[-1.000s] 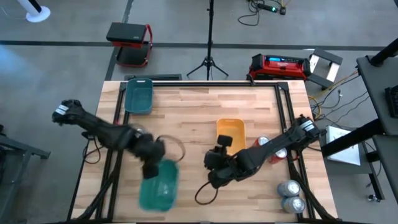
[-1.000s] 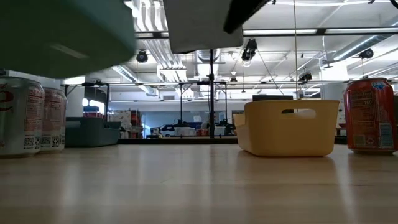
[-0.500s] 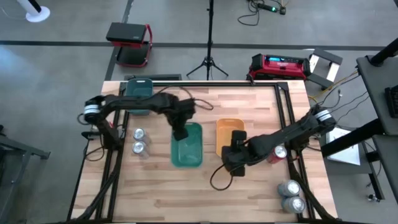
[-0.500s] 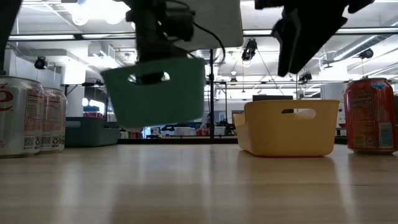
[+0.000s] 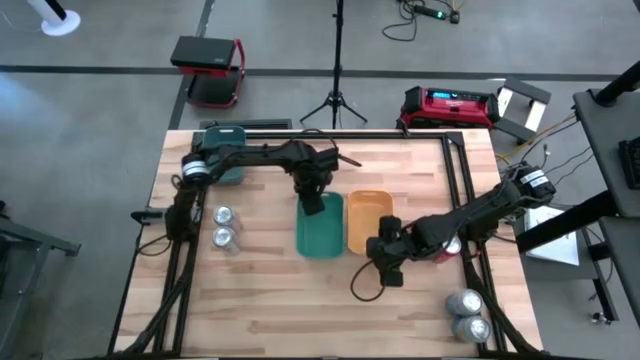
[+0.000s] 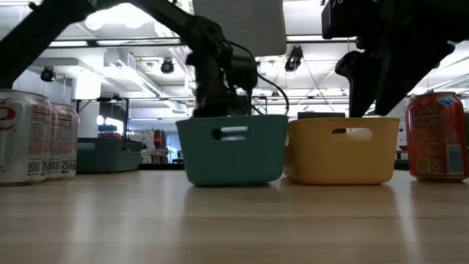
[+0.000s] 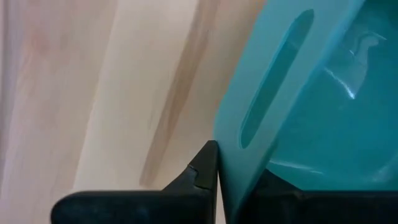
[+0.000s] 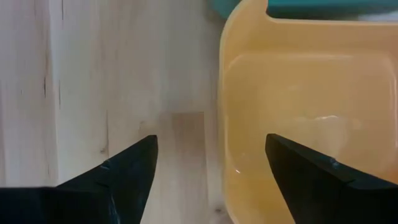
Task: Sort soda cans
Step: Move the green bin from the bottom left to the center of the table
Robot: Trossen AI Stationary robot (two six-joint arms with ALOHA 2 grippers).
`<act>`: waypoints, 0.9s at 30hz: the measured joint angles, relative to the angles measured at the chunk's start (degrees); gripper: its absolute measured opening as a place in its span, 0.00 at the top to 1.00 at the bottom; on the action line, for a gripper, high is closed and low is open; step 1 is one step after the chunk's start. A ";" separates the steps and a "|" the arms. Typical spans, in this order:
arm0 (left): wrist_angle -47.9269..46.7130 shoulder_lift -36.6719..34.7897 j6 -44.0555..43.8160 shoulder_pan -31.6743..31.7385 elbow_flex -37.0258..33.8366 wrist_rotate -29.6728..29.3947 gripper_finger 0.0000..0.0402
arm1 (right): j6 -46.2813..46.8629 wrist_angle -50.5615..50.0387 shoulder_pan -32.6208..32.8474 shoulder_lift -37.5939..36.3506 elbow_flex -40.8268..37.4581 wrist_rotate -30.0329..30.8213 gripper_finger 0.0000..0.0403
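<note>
High view: left pincer (image 5: 311,197) clamps the green tray's (image 5: 320,232) rim beside the orange tray (image 5: 367,222); right pincer (image 5: 384,262) spread wide

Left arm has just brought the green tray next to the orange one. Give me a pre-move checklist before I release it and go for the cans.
1. Green tray flat on the table: ok, base sits level in the low view.
2. Green tray beside the orange tray: ok, side by side; touching cannot tell.
3. Left gripper jaws clamped on the green tray's wall: ok, so release first.
4. Right gripper empty, jaws open, at the orange tray's edge: ok.
5. Both trays empty: ok.
6. Cans reachable: two silver cans at left, red can at right, upright; ok.
</note>
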 joint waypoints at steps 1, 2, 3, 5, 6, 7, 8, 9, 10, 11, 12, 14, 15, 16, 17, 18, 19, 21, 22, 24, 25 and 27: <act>-0.12 1.27 0.26 0.04 0.93 0.10 1.00 | -0.01 -0.02 0.00 0.00 0.10 0.00 0.27; -0.21 2.20 0.39 0.04 1.87 0.11 1.00 | -0.12 0.03 0.00 0.00 0.26 0.00 0.27; -0.31 3.05 0.43 0.04 2.92 0.23 1.00 | -0.27 0.05 0.00 0.00 0.31 0.01 0.27; -1.15 4.29 1.12 0.04 5.08 0.31 1.00 | -0.66 0.12 0.00 0.00 0.29 0.02 0.27; -1.97 4.85 1.49 0.04 6.13 0.28 1.00 | -0.88 0.23 0.00 0.00 0.08 0.02 0.27; -2.77 5.29 1.56 0.04 7.03 0.27 1.00 | -0.92 0.27 0.00 0.00 -0.26 0.02 0.26; -3.39 5.72 1.51 0.04 7.80 0.14 1.00 | -0.92 0.26 0.00 0.00 -0.66 0.01 0.25; -3.62 5.94 1.37 0.02 8.33 0.14 1.00 | -0.92 0.13 0.00 0.00 -1.06 0.00 0.24; -3.89 6.14 1.19 0.02 8.85 0.11 1.00 | -0.92 0.12 0.00 0.00 -1.40 0.00 0.23; -4.09 6.19 1.00 0.02 9.25 0.03 1.00 | -0.89 0.13 0.00 0.00 -1.65 0.00 0.22; -4.39 6.19 0.91 0.02 9.61 -0.06 1.00 | -0.77 0.11 0.00 0.00 -1.83 0.00 0.21; -4.45 6.16 0.44 0.01 9.95 -0.26 0.98 | -0.05 0.07 0.00 0.00 -1.96 0.02 0.19; -4.51 6.08 0.03 0.00 9.98 -0.39 0.97 | 0.21 0.06 0.00 0.00 -2.00 0.02 0.19; -4.72 5.98 -0.40 0.00 9.95 -0.54 0.96 | 0.26 0.01 0.00 0.00 -2.00 0.04 0.18; -5.29 5.86 -0.69 0.02 9.89 -0.62 0.94 | 0.25 0.03 0.00 0.00 -2.00 0.04 0.18; -5.98 5.75 -0.81 0.04 9.89 -0.74 0.92 | 0.20 -0.01 0.00 0.00 -1.99 0.04 0.18; -6.57 5.66 -1.04 0.04 9.89 -1.01 0.90 | 0.08 -0.02 0.00 0.00 -1.97 0.04 0.18; -7.62 5.65 -1.22 0.04 9.86 -1.07 0.86 | 0.04 0.09 0.00 0.00 -1.94 0.05 0.19; -8.09 5.65 -1.41 0.04 9.77 -1.08 0.84 | 0.07 0.05 0.00 0.00 -1.94 0.07 0.19; -8.54 5.65 -1.38 0.04 9.74 -1.12 0.80 | 0.04 0.39 -0.04 0.00 -2.00 0.47 0.20; -8.94 5.54 -1.21 0.04 9.77 -1.12 0.78 | -0.04 0.38 -0.04 0.07 -2.03 0.93 0.20; -9.83 4.69 -1.10 0.04 9.78 -1.21 0.75 | -1.08 0.36 -0.12 0.46 -2.08 1.40 0.21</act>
